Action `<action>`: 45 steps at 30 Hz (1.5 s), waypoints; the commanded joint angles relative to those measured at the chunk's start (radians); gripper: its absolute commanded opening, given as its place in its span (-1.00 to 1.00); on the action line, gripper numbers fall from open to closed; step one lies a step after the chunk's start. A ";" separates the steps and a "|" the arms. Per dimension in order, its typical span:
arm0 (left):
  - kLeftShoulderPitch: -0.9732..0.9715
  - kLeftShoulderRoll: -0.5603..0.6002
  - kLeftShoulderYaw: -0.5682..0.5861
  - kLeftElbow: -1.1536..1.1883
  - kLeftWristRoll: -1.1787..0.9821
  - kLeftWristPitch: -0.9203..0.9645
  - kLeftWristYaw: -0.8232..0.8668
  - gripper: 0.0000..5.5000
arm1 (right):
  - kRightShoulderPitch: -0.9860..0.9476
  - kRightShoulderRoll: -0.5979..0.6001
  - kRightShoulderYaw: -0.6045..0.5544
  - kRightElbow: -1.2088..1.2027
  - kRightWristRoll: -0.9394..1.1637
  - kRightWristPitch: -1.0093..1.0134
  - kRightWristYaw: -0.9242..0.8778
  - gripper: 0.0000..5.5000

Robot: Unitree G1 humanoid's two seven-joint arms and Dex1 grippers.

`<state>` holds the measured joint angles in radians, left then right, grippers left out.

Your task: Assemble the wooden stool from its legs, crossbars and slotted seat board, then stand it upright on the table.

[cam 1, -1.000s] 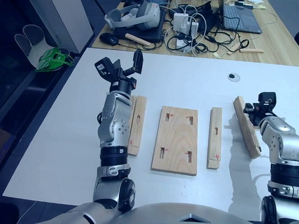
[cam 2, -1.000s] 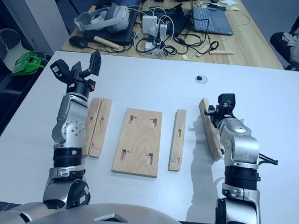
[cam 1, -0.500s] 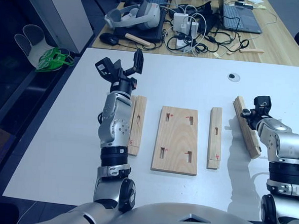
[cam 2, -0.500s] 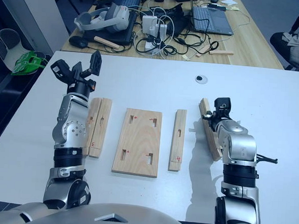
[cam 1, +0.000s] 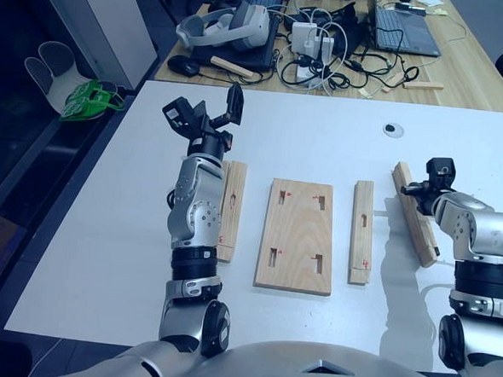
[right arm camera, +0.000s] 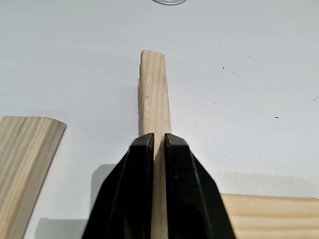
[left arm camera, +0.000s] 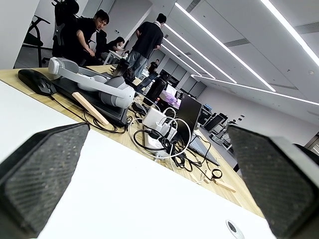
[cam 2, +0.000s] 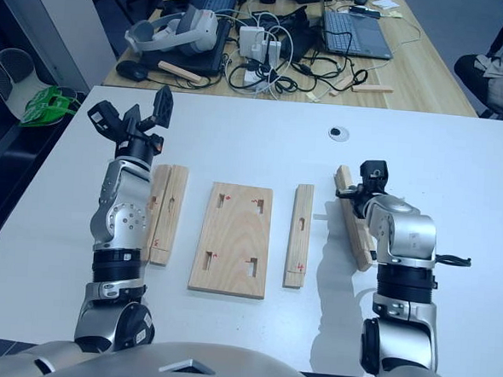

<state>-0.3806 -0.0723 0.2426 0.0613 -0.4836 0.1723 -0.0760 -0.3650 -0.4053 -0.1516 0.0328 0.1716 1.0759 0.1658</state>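
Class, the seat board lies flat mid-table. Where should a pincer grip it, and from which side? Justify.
Probably from above, on the strip between the seat board's near right slot and its right edge: one finger in the slot, one outside. It lies flat and looks too wide to span; the gap to the next plank leaves room.

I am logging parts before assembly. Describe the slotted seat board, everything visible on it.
The seat board is a pale wooden rectangle with light grain, lying flat on the white table, its long side pointing away from the robot. Four rectangular slots are cut into it, one near each corner, some with small red marks beside them. It lies apart from the single slotted slat on its right and the paired slats on its left. Only the table touches it.
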 commanded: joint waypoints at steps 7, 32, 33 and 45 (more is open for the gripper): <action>-0.009 -0.004 -0.007 -0.006 -0.001 0.010 0.006 0.85 | 0.005 0.001 0.018 -0.021 -0.027 -0.010 -0.018 -0.83; -0.006 -0.009 -0.010 -0.008 -0.005 0.012 0.006 0.85 | -0.055 0.041 -0.026 0.106 -0.019 0.020 -0.019 -0.44; -0.005 -0.009 -0.010 -0.008 -0.005 0.012 0.006 0.85 | -0.054 0.038 -0.020 0.104 -0.022 0.012 -0.016 -0.49; -0.005 -0.003 -0.011 -0.002 0.000 0.018 0.015 0.85 | -0.042 0.003 0.111 -0.024 -0.096 -0.197 0.010 -0.63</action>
<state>-0.3787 -0.0798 0.2341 0.0594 -0.4907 0.1746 -0.0761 -0.3960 -0.3739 -0.0819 0.0493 0.1073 0.9371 0.1540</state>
